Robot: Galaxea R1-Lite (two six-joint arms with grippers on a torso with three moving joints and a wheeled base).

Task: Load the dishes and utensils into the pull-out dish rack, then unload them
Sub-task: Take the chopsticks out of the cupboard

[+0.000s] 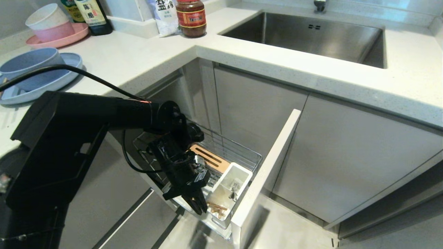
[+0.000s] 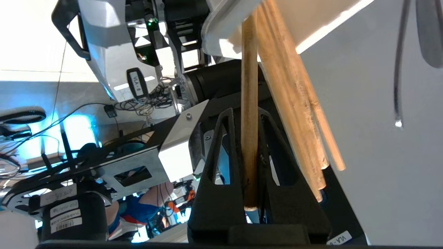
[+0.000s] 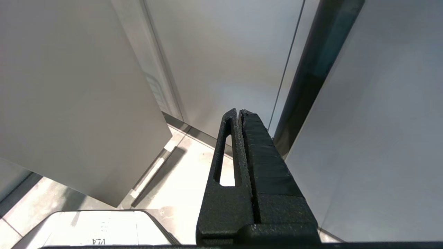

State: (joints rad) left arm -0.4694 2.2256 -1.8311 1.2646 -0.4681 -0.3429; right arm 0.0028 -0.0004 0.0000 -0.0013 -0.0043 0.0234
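The pull-out dish rack (image 1: 238,149) stands open below the counter, with its wooden strip (image 1: 211,159) and white utensil cup (image 1: 231,180). My left gripper (image 1: 199,208) reaches down at the cup's near end and is shut on one wooden chopstick (image 2: 250,138). Other chopsticks (image 2: 297,114) lean beside it, apart from the fingers. Metal utensils (image 1: 235,188) stand in the cup; a silver handle (image 2: 398,69) shows in the left wrist view. The light-blue plate (image 1: 71,64) with the blue-grey bowl (image 1: 29,64) on it sits on the counter. My right gripper (image 3: 238,112) is shut and empty, outside the head view.
The rack's pale front panel (image 1: 273,159) juts out to the right of the cup. Grey cabinet doors (image 1: 346,162) flank the rack. A pink plate with stacked bowls (image 1: 52,26), bottles and a jar (image 1: 191,17) line the back counter. The sink (image 1: 377,48) lies at the far right.
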